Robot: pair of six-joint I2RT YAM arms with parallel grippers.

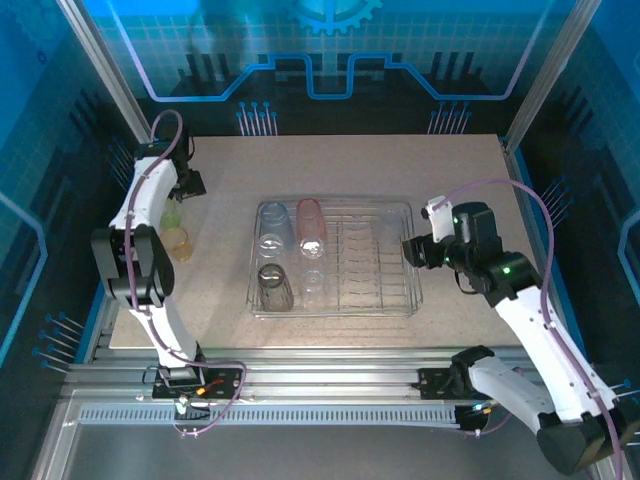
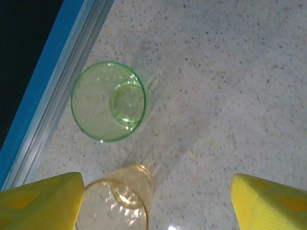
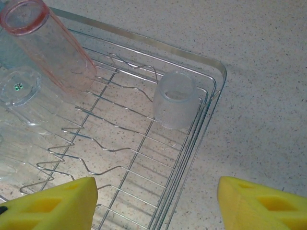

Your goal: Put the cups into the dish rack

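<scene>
Dish rack (image 1: 378, 262) — speckled table (image 1: 400, 165), blue walls (image 1: 450, 40).

table (image 1: 450, 180) beige-grey with fine dark speckle, blue strip (image 2: 43, 72) along its left edge. rack (image 3: 217, 67) silver wire. in it: pink cup (image 1: 311, 225), pale blue cup (image 1: 272, 222), clear cup (image 1: 314, 285), smoky grey cup (image 1: 275, 288), frosted white holder (image 3: 175, 100) at a rack corner. near table's left edge: green cup (image 2: 108, 101), amber-yellow cup (image 2: 117, 203), both see-through. left gripper (image 2: 156, 194) and right gripper (image 3: 157, 194) yellow-fingered. arms (image 1: 140, 200) white, black joints. backdrop (image 1: 320, 60) blue, pale grid lines.
</scene>
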